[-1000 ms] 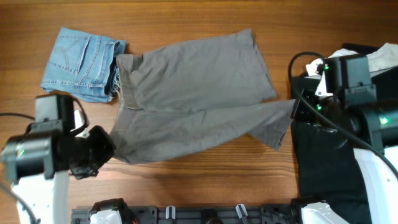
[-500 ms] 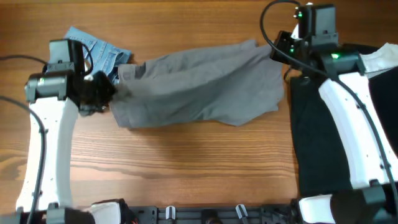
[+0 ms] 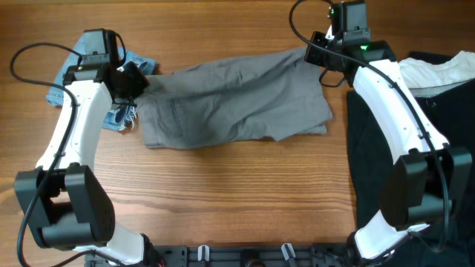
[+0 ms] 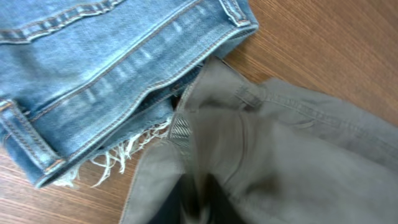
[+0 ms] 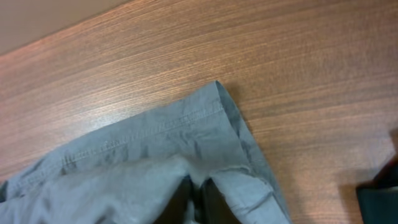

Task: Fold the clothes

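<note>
The grey shorts lie folded lengthwise across the back middle of the table. My left gripper is opening on their left end near the waistband, right beside the denim shorts. My right gripper is opening on their top right corner, a hemmed leg edge. In both wrist views grey cloth bunches between the dark fingers.
Frayed light-blue denim shorts lie at the back left, partly under my left arm, and fill the upper left of the left wrist view. A large black garment with a white cloth on it covers the right side. Bare wood lies in front.
Both grippers carried the near edge of the grey shorts to the far edge, folding them in half. The left gripper ended beside the denim shorts, the right at the top right corner.
</note>
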Controlling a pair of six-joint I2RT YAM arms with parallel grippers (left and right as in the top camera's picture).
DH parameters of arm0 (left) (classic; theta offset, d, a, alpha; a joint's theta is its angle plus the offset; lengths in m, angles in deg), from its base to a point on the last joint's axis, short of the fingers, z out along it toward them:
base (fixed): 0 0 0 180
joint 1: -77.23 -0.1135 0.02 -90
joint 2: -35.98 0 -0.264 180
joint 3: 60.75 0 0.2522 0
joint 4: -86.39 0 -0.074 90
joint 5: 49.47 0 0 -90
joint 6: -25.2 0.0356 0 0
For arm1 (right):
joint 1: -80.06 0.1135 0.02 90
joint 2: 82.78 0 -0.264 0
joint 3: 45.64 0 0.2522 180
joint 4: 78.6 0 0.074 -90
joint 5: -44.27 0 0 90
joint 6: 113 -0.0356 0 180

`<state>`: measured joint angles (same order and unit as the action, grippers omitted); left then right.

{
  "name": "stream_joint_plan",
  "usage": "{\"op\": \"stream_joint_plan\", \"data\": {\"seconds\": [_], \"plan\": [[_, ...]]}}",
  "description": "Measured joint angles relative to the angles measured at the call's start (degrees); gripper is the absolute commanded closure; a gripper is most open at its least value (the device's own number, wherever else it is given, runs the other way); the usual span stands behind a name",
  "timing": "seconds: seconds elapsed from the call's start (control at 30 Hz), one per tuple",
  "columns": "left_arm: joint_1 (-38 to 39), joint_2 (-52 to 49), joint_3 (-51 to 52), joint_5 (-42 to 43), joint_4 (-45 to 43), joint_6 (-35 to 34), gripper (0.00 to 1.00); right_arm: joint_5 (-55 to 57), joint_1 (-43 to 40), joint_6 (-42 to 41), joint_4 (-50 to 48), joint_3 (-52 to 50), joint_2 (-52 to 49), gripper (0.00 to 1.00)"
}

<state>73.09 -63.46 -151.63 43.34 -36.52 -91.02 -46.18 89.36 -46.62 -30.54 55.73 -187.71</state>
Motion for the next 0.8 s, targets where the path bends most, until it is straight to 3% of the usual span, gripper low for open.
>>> {"op": "stream_joint_plan", "data": {"seconds": [0.07,0.1,0.13,0.17,0.2,0.3,0.33,0.37,0.4,0.5,0.6,0.63,0.7,0.8], "plan": [[-0.1,0.0,0.0,-0.7,-0.3,0.3,0.35,0.1,0.0,3.6,0.0,0.0,0.0,0.2],[-0.7,0.0,0.0,-1.2,0.0,1.0,0.45,0.5,-0.2,4.6,1.6,0.0,0.0,0.21],[-1.7,0.0,0.0,-1.9,1.2,2.2,0.68,0.5,-0.3,4.9,3.6,0.0,0.2,0.22],[-3.5,0.1,0.0,-2.5,2.8,3.1,0.86,0.5,-0.7,4.9,7.7,0.2,0.5,0.28],[-6.1,0.1,0.0,-3.0,4.3,3.4,0.96,0.5,-1.1,3.9,12.4,0.3,0.8,0.44],[-12.9,-0.5,0.0,-3.7,3.5,5.2,0.92,-3.5,-1.5,0.8,22.5,-2.1,1.6,0.74],[-14.2,-1.9,0.0,-2.7,2.5,6.2,0.92,-5.0,-1.5,-0.2,22.1,-5.2,1.7,0.6],[-14.8,-3.8,-0.1,-1.6,1.8,7.1,0.92,-5.7,-1.5,-1.1,21.4,-8.0,1.7,0.34],[-15.1,-5.9,-0.2,-0.6,1.2,7.8,0.91,-6.4,-1.5,-2.5,21.2,-11.6,1.6,0.26],[-15.2,-11.3,-0.1,2.5,1.8,10.6,0.74,-7.4,-1.5,-4.9,20.9,-21.5,1.2,0.09],[-15.2,-8.9,-1.2,5.4,8.4,12.7,0.65,-8.2,-1.5,-5.4,14.3,-25.8,1.0,0.06],[-15.2,-7.6,-1.3,6.4,9.9,12.9,0.62,-8.6,-1.5,-5.5,11.2,-26.6,1.0,0.21],[-15.1,-3.0,-1.7,9.3,15.0,13.4,0.57,-9.4,-1.5,-6.2,6.1,-27.3,1.1,0.96],[-14.2,1.6,-2.5,12.7,21.0,13.5,0.52,-7.9,-1.6,-6.2,7.6,-27.1,1.1,0.96]]}}
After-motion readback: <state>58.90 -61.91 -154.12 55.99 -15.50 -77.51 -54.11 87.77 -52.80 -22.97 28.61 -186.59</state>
